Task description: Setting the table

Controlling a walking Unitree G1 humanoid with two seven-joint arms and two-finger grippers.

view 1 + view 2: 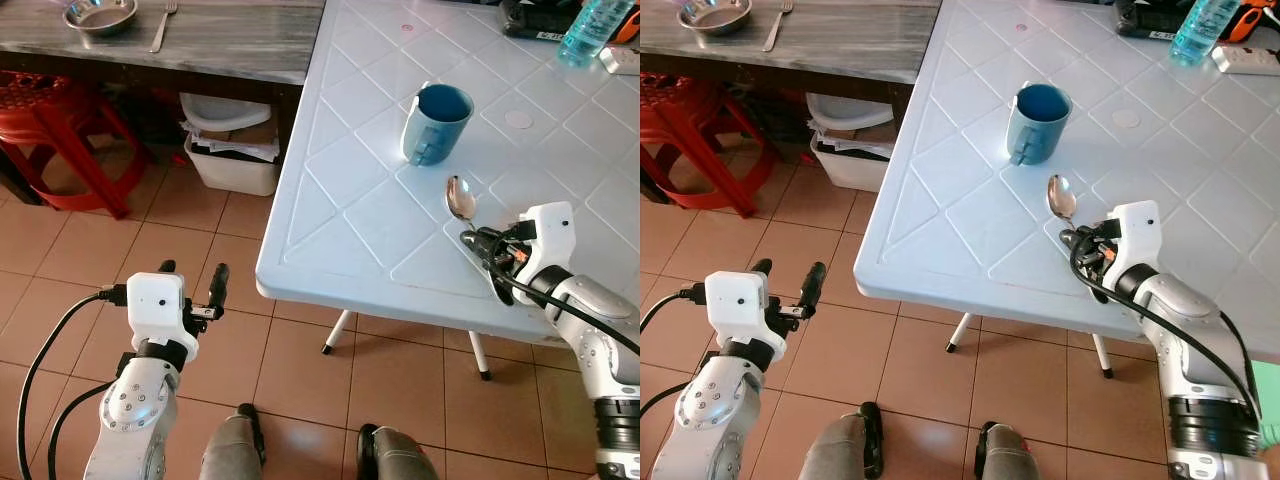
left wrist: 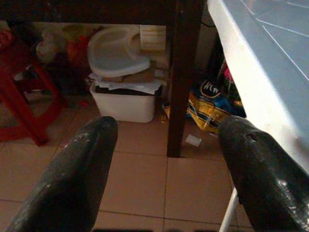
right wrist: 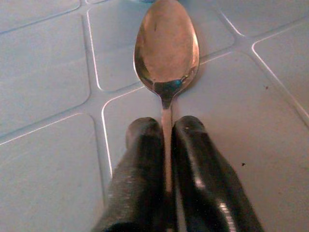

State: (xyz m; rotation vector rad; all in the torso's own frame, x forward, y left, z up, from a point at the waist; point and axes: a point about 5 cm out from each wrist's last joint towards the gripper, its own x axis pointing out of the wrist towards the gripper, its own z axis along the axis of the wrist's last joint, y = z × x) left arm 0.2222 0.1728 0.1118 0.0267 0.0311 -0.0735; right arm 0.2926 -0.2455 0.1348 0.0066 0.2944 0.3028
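Note:
A metal spoon (image 1: 460,197) sits just above the pale blue plastic table (image 1: 350,220), bowl pointing toward a blue mug (image 1: 436,122). My right gripper (image 1: 476,241) is shut on the spoon's handle; in the right wrist view the two black fingers (image 3: 145,179) pinch the thin handle, with the spoon bowl (image 3: 166,48) ahead of them. The mug stands upright a short way beyond the spoon. My left gripper (image 1: 192,277) hangs open over the tiled floor, left of the table's edge, with nothing between its fingers (image 2: 72,183).
A grey wooden table (image 1: 200,40) at the back left carries a metal bowl (image 1: 100,15) and a fork (image 1: 163,25). Under it sit a white bin (image 1: 232,150) and a red stool (image 1: 60,130). A plastic bottle (image 1: 592,30) stands at the far right.

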